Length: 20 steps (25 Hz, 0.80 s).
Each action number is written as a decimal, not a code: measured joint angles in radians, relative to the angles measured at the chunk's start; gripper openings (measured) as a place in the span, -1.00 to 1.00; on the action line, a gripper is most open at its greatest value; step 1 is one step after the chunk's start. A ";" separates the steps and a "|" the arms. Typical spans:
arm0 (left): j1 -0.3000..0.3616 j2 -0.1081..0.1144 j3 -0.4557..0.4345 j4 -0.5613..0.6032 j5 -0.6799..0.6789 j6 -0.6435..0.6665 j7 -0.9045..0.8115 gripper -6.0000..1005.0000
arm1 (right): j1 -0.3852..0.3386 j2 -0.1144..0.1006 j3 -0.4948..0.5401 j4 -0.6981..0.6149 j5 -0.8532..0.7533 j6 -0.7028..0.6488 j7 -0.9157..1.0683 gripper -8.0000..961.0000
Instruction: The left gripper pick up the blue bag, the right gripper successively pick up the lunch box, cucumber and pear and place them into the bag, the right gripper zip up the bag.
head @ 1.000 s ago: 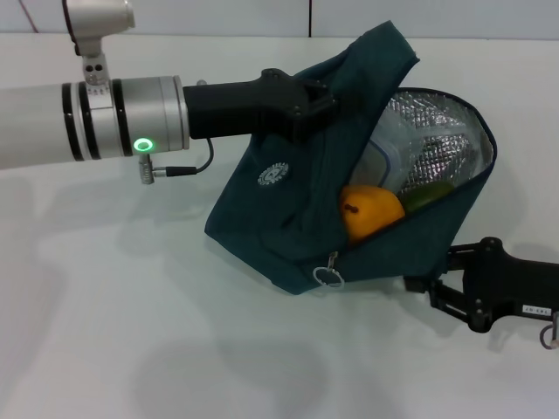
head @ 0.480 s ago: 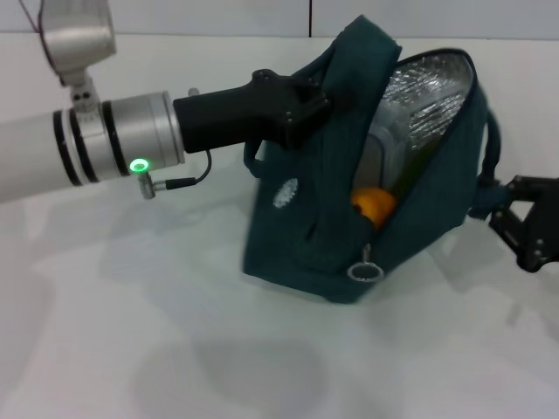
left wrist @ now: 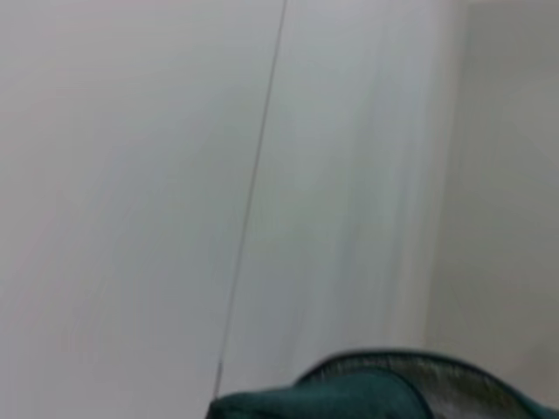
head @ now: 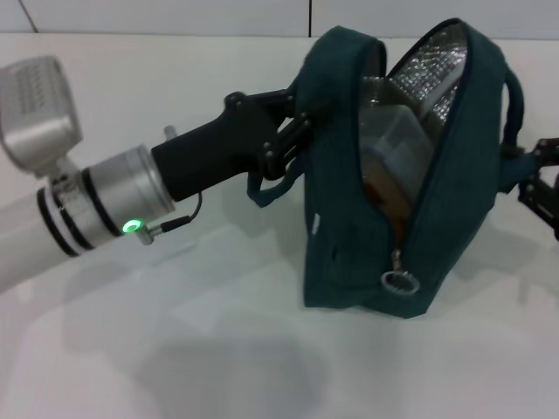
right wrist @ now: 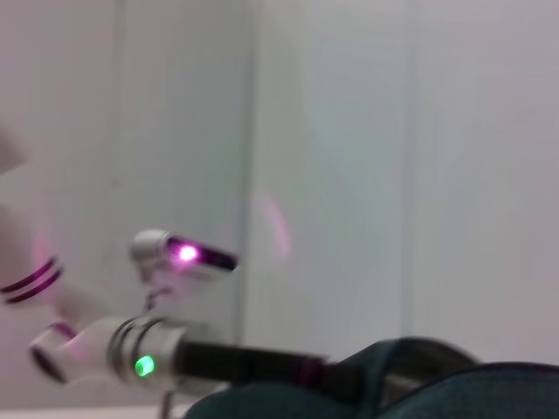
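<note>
I see the dark teal-blue fabric bag [head: 349, 175] standing upright on the white table [head: 175, 349], with my left tool [head: 293, 131] closed on its left top edge. The open zip runs up from the near bottom to the far top, and its round metal ring pull [head: 397, 283] hangs at the near, low end. My right tool [head: 543, 179] peeks in just right of the bag; I cannot tell if it is open, but I think it must come nearer and left for the ring.

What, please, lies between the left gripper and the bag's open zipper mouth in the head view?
In the head view, only the bag's own teal side panel and a loop handle lie between the left gripper and the mouth.
</note>
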State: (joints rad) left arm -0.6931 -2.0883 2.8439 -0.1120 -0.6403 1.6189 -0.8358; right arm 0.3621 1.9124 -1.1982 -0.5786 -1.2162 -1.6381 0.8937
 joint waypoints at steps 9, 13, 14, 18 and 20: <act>0.031 0.001 0.000 0.044 -0.043 0.026 0.056 -0.54 | 0.142 -0.045 0.002 -0.009 -0.168 -0.067 0.119 -0.85; 0.057 -0.002 0.000 0.080 -0.029 0.034 0.107 -0.44 | 0.150 -0.046 0.002 -0.055 -0.222 -0.075 0.137 -0.85; 0.068 -0.003 0.000 0.091 -0.031 0.034 0.128 -0.35 | 0.151 -0.048 0.003 -0.065 -0.231 -0.075 0.149 -0.85; 0.102 -0.003 -0.001 0.116 -0.050 0.034 0.167 0.00 | 0.154 -0.056 0.020 -0.078 -0.249 -0.074 0.179 -0.85; 0.112 -0.003 -0.001 0.120 -0.053 0.034 0.173 0.06 | 0.150 -0.057 0.034 -0.079 -0.253 -0.080 0.183 -0.83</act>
State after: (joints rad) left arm -0.5814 -2.0917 2.8425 0.0084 -0.6929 1.6527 -0.6627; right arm 0.5121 1.8554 -1.1642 -0.6580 -1.4694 -1.7182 1.0769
